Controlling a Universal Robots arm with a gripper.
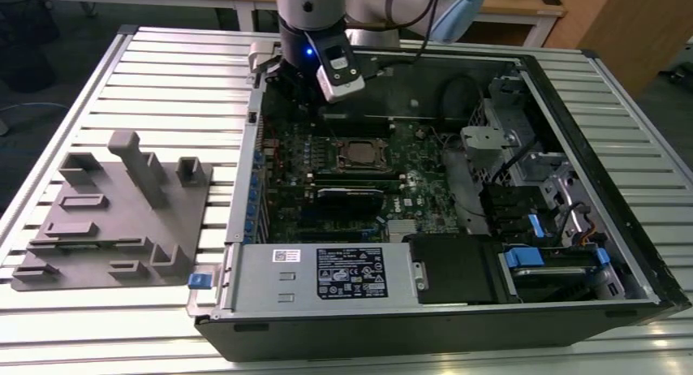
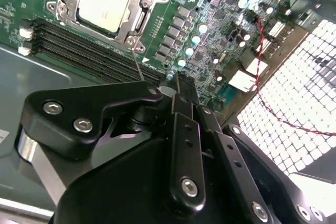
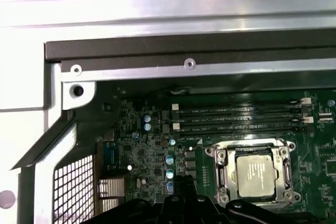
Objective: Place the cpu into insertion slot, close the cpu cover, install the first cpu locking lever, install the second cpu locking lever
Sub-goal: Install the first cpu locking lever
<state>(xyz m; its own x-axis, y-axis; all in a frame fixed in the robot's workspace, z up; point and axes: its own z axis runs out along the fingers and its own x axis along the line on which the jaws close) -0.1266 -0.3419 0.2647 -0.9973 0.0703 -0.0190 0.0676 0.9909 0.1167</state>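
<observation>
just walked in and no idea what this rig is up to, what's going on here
A robot arm is working inside an open computer case on a slatted metal table. The cpu already sits in the insertion slot, with the cpu cover lying down around it. The gripper, shut and empty, hangs above the green board beside the slot. Whether the cover is locked down is unclear.

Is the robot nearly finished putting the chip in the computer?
Partly. The cpu already sits in the insertion slot, with the cpu cover down around it. The gripper hovers near the slot. One thin locking lever seems to stick up unlatched, so the levers look left.
</observation>
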